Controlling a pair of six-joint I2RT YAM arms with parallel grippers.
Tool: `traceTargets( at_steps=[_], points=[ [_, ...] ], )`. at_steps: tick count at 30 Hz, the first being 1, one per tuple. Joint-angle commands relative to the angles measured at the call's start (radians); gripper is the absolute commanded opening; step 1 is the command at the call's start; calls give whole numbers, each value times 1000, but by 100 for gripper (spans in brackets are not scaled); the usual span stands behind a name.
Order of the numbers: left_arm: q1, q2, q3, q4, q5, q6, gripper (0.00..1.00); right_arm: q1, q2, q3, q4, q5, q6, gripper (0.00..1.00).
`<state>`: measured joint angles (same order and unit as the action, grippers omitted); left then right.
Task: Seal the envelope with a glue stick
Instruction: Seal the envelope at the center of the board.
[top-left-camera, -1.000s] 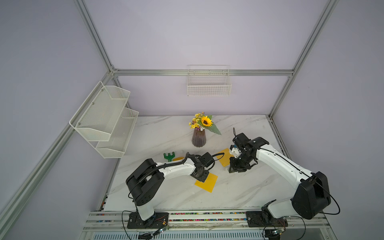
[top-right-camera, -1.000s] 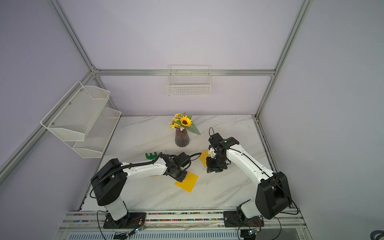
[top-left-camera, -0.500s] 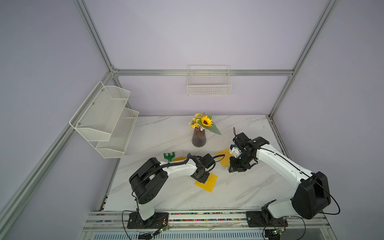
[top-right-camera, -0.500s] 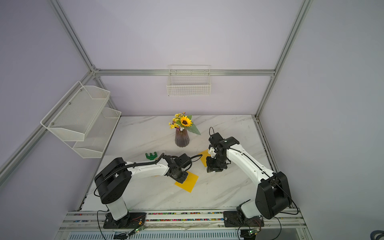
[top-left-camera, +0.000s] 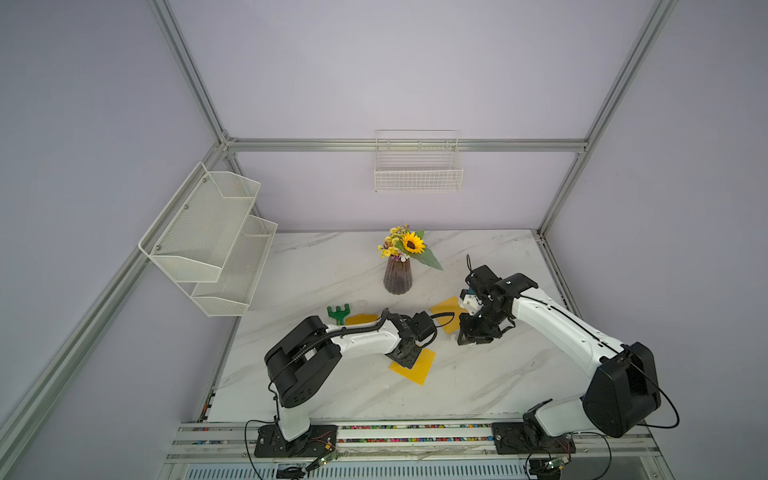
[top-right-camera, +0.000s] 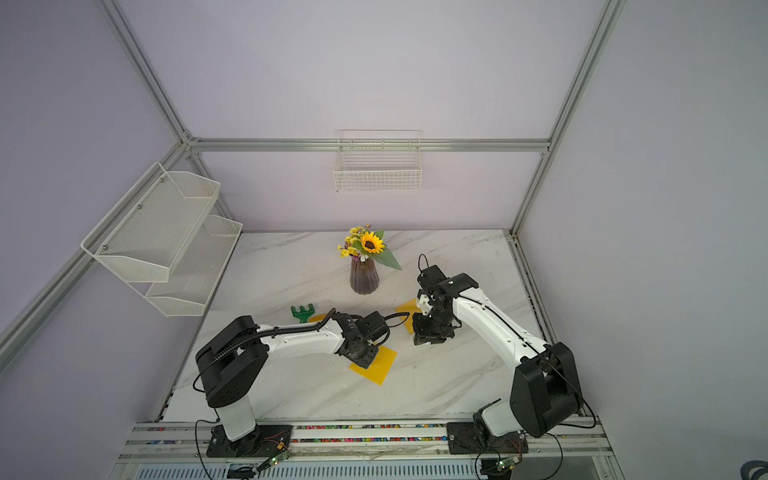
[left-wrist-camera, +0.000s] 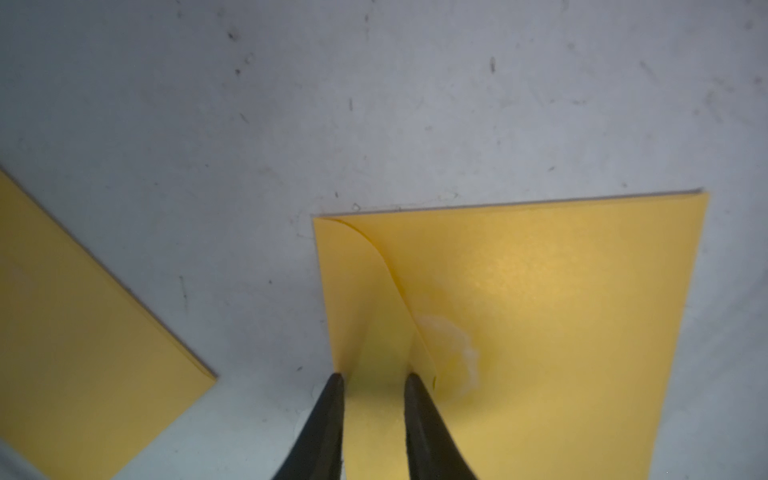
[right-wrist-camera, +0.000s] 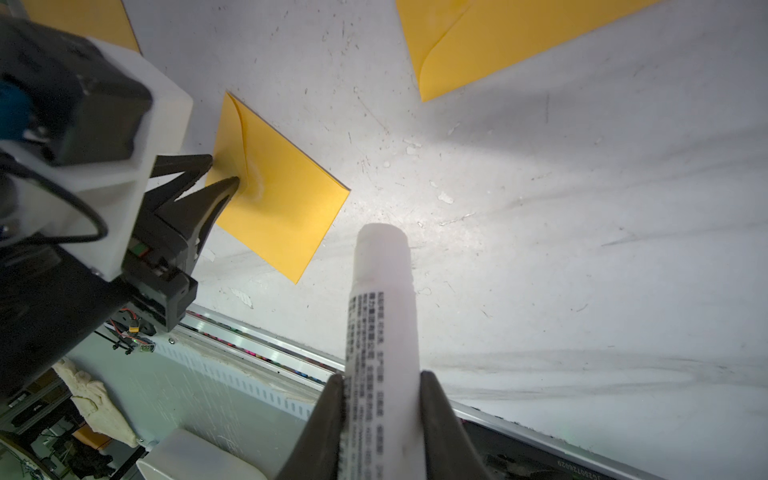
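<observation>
The left gripper (left-wrist-camera: 374, 377) has its jaws a little apart with nothing pinched between them. Both black fingertips (left-wrist-camera: 337, 380) bear down on the folded flap of the yellow envelope (left-wrist-camera: 540, 332), which lies flat on the marble tabletop (left-wrist-camera: 374, 104). Just beside the flap's curved edge, on the face of the envelope, sits a whitish, glossy smear of glue (left-wrist-camera: 455, 345).

The right gripper (right-wrist-camera: 382, 376) is clamped on the glue stick (right-wrist-camera: 382, 291), a white cylinder whose label carries rows of small grey print. Its far end is a plain white section (cap or bare glue, I cannot tell). The stick is held off the tabletop with that end pointing down, to the right of the envelope and clear of it.

A second envelope (top-left-camera: 446, 307), also yellow, lies beyond the envelope and is partly covered by the right arm's wrist. A third envelope (top-left-camera: 361, 319) lies beyond the envelope to the left. It is mostly hidden by the left arm and is just beside a green toy rake (top-left-camera: 338, 313).

Farther back from the envelope stands a ribbed dark vase (top-left-camera: 397, 278). It holds a sunflower (top-left-camera: 411, 243), some small yellow blooms and a green leaf. On the back wall, well beyond the envelope, hangs a white wire basket (top-left-camera: 417, 178). On the wall to the envelope's left is a two-tier white mesh shelf (top-left-camera: 208, 237), its bins tilted outward.
</observation>
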<state>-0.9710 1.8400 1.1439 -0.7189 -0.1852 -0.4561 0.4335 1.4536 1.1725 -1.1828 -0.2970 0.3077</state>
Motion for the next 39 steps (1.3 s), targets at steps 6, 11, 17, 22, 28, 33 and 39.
traceTargets(
  at_steps=[6,11,17,22,28,33,39],
  points=[
    [-11,87,-127,151,136,-36,28,-4,2,9,-14,1,-13,0],
    [3,58,-155,182,178,-31,31,-4,1,12,-14,1,-10,0],
    [10,39,-175,188,190,-26,33,-5,5,15,-14,1,-6,0],
    [8,55,-180,175,156,-35,33,-3,6,19,-16,2,-1,0],
    [-37,96,-171,144,41,-76,32,-4,7,21,-19,5,-1,0],
    [-64,106,-181,145,19,-98,31,-5,3,26,-22,7,-1,0],
    [-65,-19,-155,127,-33,-65,32,-5,-2,32,-28,10,0,0]
  ],
)
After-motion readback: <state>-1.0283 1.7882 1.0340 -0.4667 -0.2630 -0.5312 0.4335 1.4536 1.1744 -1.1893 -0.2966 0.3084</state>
